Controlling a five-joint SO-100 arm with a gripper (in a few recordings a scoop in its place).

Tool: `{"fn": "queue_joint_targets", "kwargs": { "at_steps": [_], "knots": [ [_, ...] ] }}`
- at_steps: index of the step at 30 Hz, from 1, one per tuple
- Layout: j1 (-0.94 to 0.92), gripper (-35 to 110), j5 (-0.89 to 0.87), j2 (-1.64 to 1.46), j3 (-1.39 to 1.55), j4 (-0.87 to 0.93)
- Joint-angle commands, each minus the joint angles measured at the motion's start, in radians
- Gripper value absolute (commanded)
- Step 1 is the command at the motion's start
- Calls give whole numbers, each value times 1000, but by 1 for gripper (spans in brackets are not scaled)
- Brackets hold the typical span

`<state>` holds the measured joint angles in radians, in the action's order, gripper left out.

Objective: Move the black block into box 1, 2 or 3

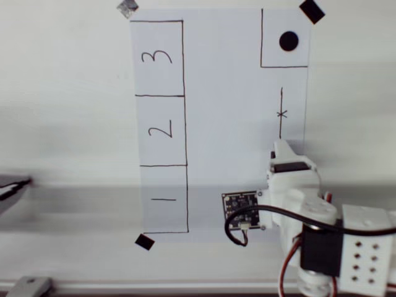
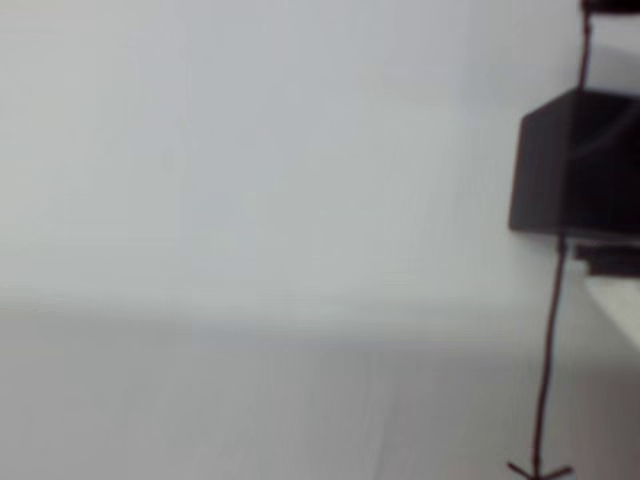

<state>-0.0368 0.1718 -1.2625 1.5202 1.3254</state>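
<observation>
The small matte black cube (image 2: 578, 165) sits on the pen line near the white paper sheet's (image 1: 223, 93) right edge, beneath your white gripper (image 1: 281, 148). The jaws are part open. Centre over it before closing, then carry it to pen-outlined box 1 (image 1: 164, 199) at the lower-left corner.

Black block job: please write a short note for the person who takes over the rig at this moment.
End effector: at the lower end of the pen line in the overhead view; part open.
Black block: in the wrist view, on the pen line, apart from the cross mark; held or not is unclear.
Box 1, box 2, box 3: no block inside.
Done: nothing placed.
Left: secure the block, carry it to a numbered box, release.
</observation>
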Motion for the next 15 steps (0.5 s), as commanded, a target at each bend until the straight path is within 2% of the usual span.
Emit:
{"fn": "queue_joint_targets", "kwargs": {
  "at_steps": [1,15],
  "knots": [
    [3,20,8,-12,-40,-3],
    [-8,18,17,-3,-15,-20]
  ]
}}
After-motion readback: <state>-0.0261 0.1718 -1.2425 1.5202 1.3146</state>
